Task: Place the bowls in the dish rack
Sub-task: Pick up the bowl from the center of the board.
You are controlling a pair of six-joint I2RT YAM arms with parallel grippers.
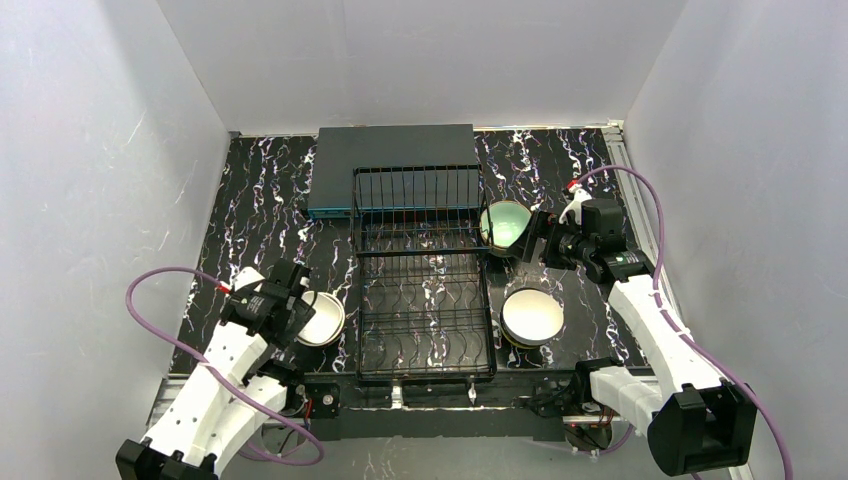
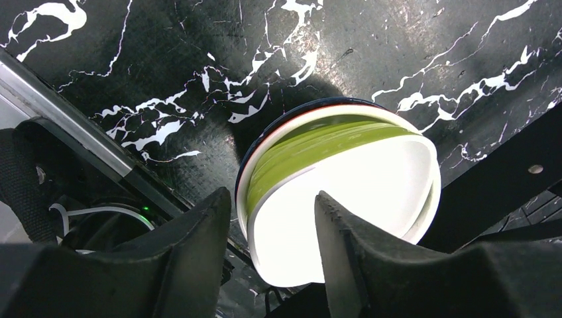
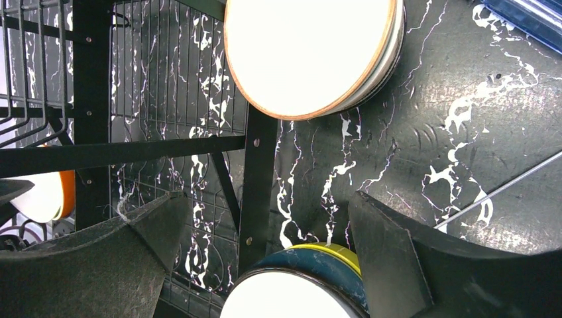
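The black wire dish rack (image 1: 425,290) stands mid-table with no bowls in it. My left gripper (image 1: 297,303) is closing at a stack of bowls (image 1: 322,318) left of the rack. In the left wrist view (image 2: 272,195) its jaws straddle the near rim of the top white bowl (image 2: 358,192), one finger outside and one inside; the bowl's outside is lime green. My right gripper (image 1: 537,240) is open beside a mint-lined stack (image 1: 505,226). In the right wrist view (image 3: 265,195) a dark teal bowl (image 3: 318,278) over a yellow one lies between the wide jaws, untouched.
A third stack with a beige-rimmed top bowl (image 1: 532,315) sits right of the rack, also in the right wrist view (image 3: 311,53). A flat dark grey box (image 1: 395,160) lies behind the rack. An orange bowl (image 3: 50,195) shows beyond the rack wires. White walls enclose the table.
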